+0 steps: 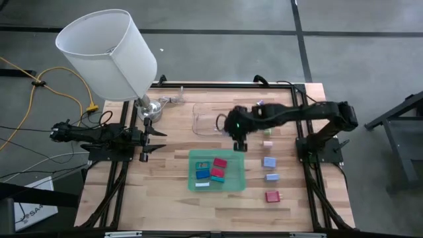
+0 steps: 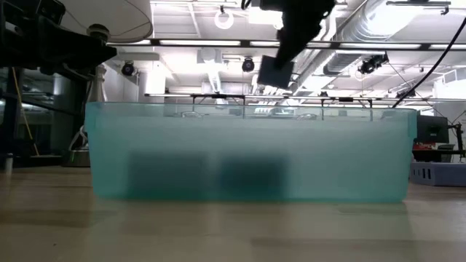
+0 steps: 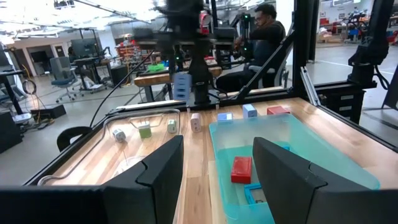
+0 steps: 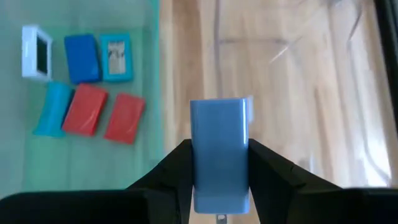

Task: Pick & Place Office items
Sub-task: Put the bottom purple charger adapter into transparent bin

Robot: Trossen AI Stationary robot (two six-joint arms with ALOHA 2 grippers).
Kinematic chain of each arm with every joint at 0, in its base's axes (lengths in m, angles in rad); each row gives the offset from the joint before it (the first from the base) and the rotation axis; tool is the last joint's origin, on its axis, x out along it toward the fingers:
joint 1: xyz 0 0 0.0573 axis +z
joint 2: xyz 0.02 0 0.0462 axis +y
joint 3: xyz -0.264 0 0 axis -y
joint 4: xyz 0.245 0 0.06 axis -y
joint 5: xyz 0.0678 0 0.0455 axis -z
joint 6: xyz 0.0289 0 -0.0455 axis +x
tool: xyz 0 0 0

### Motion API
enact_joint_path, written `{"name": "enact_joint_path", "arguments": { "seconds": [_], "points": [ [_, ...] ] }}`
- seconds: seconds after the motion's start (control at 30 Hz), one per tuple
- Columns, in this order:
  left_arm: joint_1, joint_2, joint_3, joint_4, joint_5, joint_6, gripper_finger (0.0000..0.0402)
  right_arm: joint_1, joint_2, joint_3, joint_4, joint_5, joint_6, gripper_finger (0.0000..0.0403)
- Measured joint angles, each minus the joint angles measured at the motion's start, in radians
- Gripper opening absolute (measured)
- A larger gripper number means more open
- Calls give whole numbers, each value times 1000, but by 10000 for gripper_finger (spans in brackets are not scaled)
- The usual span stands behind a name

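My right gripper (image 4: 219,163) pinches a pale blue block (image 4: 219,146) above the wood, beside the green tray (image 1: 195,184) | left gripper (image 3: 214,165) spread, waiting | shift over tray, descend, then release gently.

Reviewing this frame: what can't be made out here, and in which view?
- High view: the pale blue block held by the right gripper is hidden under that arm.
- Low view: blocks inside the green tray are only dark smears through its frosted wall.
- High view: small items near the clear tray are too small to identify.
- Left gripper blocks the tray's near end.
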Motion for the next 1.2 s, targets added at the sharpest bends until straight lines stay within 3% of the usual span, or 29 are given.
{"name": "enact_joint_path", "arguments": {
  "seconds": [0.3,0.53,0.9,1.2],
  "points": [
    [0,0,0,0,0,0,186,-180,42,0,41,-110,-155,116],
    [0,0,0,0,0,0,186,-256,136,0,85,-184,-223,116],
    [0,0,0,0,0,0,186,-249,236,-1,52,-284,-200,118],
    [0,0,0,0,0,0,186,-231,308,-1,80,-296,-184,117]
  ]
}}
